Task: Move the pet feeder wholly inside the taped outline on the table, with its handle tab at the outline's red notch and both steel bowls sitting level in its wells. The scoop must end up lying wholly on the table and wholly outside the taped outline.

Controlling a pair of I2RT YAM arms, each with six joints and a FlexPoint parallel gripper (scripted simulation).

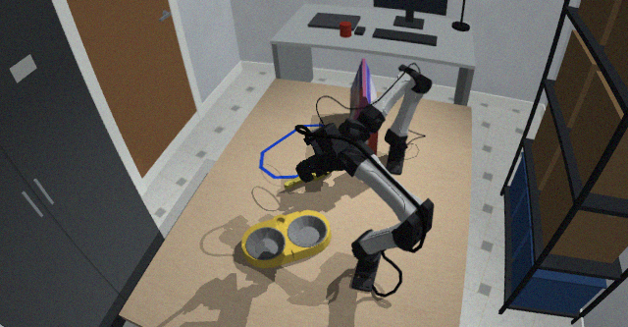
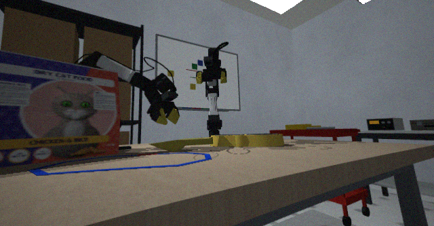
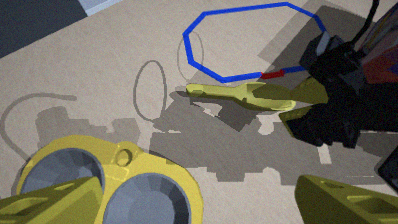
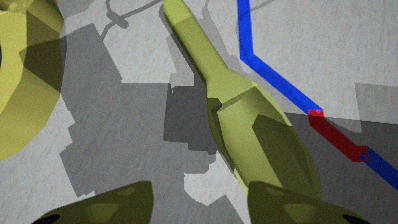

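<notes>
The yellow feeder (image 1: 293,257) (image 2: 251,140) (image 3: 194,185) (image 4: 37,112) stands on the table outside the blue outline (image 1: 261,160) (image 2: 129,167) (image 3: 187,47) (image 4: 280,82). Its two steel bowls look level in the wells. The red notch (image 3: 272,74) (image 4: 335,135) is on the outline's side nearest the scoop. The yellow scoop (image 1: 294,184) (image 2: 173,145) (image 3: 215,92) (image 4: 195,50) lies on the table just outside the outline. My right gripper (image 2: 168,117) (image 4: 200,190) is partly open and empty, above the scoop's bowl end. My left gripper (image 2: 211,77) (image 3: 197,185) is wide open and empty, high above the table.
A cat food box (image 1: 363,91) (image 2: 74,110) stands upright beside the outline. In the top view my left arm passes in front of my right gripper, and the two wrists look close together. A shelf rack (image 1: 545,170) stands beyond the table's right edge.
</notes>
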